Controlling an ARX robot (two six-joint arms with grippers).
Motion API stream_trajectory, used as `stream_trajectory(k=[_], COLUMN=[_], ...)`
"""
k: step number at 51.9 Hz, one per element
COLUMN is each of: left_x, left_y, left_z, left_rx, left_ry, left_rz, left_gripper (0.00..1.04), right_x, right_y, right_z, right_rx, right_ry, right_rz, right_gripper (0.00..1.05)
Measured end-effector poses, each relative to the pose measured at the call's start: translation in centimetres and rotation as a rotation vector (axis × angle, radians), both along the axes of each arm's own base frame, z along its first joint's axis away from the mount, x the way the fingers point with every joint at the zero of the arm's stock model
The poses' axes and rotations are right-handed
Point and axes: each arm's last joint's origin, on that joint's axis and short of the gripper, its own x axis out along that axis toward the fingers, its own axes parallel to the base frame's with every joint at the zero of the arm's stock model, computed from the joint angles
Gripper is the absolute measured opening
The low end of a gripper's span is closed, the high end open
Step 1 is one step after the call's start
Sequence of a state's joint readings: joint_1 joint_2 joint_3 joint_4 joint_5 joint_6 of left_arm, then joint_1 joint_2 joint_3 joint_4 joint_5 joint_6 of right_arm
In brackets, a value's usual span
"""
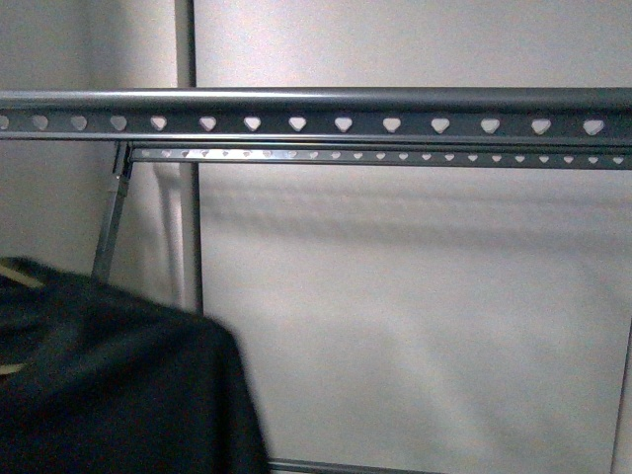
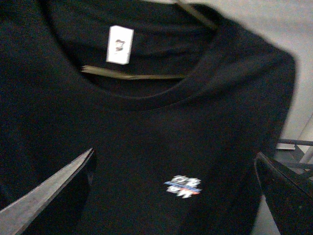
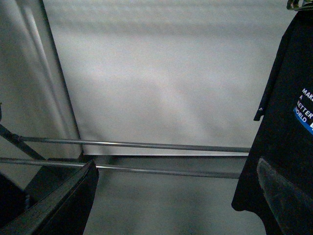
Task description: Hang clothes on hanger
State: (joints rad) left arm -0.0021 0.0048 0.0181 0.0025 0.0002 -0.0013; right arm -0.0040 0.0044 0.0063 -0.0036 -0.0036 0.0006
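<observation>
The black T-shirt (image 1: pixel 109 385) fills the lower left of the front view, below the grey rack's long rail (image 1: pixel 326 123) with heart-shaped holes. In the left wrist view the shirt (image 2: pixel 146 132) faces me close up, with its collar, a white label (image 2: pixel 120 45), a small blue-and-white print (image 2: pixel 182 186) and a thin tan coat hanger (image 2: pixel 132 74) inside the neck. My left gripper (image 2: pixel 176 200) is open in front of the shirt's chest, holding nothing. My right gripper (image 3: pixel 176 200) is open and empty; black shirt cloth with the white print (image 3: pixel 304 110) hangs beside its one finger.
A second punched rail (image 1: pixel 385 155) runs behind the first, with a tubular leg (image 1: pixel 111 222) at the left. Two thin crossbars (image 3: pixel 146 145) of the rack run low before a white wall (image 3: pixel 161 73). A grey vertical post (image 1: pixel 188 197) stands behind.
</observation>
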Motion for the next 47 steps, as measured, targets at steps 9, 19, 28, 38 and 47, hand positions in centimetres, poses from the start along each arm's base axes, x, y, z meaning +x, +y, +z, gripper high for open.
stream_trajectory(k=[9, 19, 28, 38, 47], left_x=[0.0, 0.0, 2.2, 10.4, 18.9], left_y=[0.0, 0.0, 0.0, -1.0, -2.5], left_z=[0.0, 0.0, 1.7, 6.3, 4.8], left_rx=[0.0, 0.0, -0.131, -0.423, -0.521], left_ry=[0.0, 0.001, 0.117, 0.158, 0.283], left_rz=[0.0, -0.004, 0.008, 0.279, 0.458], left_gripper=[0.98, 0.98, 0.98, 0.98, 0.98], right_x=[0.0, 0.0, 0.0, 0.0, 0.0], right_y=[0.0, 0.0, 0.0, 0.0, 0.0], right_z=[0.0, 0.0, 0.0, 0.0, 0.0], right_rx=[0.0, 0.0, 0.0, 0.0, 0.0], right_ry=[0.0, 0.0, 0.0, 0.0, 0.0], right_rz=[0.0, 0.0, -0.001, -0.002, -0.002], right_gripper=[0.97, 0.97, 0.97, 0.97, 0.97])
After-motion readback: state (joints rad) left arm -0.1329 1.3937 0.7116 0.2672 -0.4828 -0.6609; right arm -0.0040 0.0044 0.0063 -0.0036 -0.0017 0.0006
